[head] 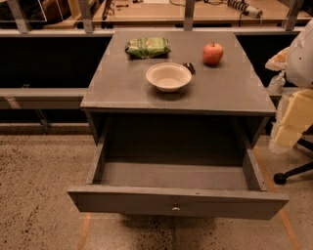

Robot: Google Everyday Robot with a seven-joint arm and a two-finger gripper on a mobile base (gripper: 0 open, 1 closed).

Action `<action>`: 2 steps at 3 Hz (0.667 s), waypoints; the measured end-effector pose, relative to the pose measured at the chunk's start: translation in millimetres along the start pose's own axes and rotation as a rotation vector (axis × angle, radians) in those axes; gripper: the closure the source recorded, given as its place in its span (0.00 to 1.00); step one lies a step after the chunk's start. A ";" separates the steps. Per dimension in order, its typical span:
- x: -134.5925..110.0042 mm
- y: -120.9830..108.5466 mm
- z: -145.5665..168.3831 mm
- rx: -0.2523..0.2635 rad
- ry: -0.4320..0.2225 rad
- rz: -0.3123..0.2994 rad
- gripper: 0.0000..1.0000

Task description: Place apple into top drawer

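One apple (212, 53) on cabinet top (225, 93) | top drawer (176, 202) open | pincer (288, 126) right edge, opening cannot tell

speckled stone floor (39, 195) crossed by orange tape lines (84, 228), under dim warm light. grey tabletop (122, 88) in the middle, metal rail (49, 33) and wooden bench (146, 14) behind, black chair base (293, 173) right. the gripper (288, 128) hangs at the right edge.

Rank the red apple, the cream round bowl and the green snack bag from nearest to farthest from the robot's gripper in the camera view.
The gripper sits at the right edge of the view, off the right side of the grey cabinet top.
1. Small red apple, back right of the top.
2. Cream round bowl, centre.
3. Green crinkled bag, back, left of centre.
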State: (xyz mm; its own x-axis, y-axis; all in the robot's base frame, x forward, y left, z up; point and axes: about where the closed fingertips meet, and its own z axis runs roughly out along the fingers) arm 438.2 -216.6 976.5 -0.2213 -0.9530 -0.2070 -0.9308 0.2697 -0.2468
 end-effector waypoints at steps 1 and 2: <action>0.0 0.0 0.0 0.000 0.000 0.000 0.00; 3.1 -10.4 14.1 0.012 -0.068 0.057 0.00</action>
State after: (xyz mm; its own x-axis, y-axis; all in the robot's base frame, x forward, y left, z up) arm 451.3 -220.3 965.1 -0.2533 -0.9246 -0.2846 -0.9134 0.3255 -0.2444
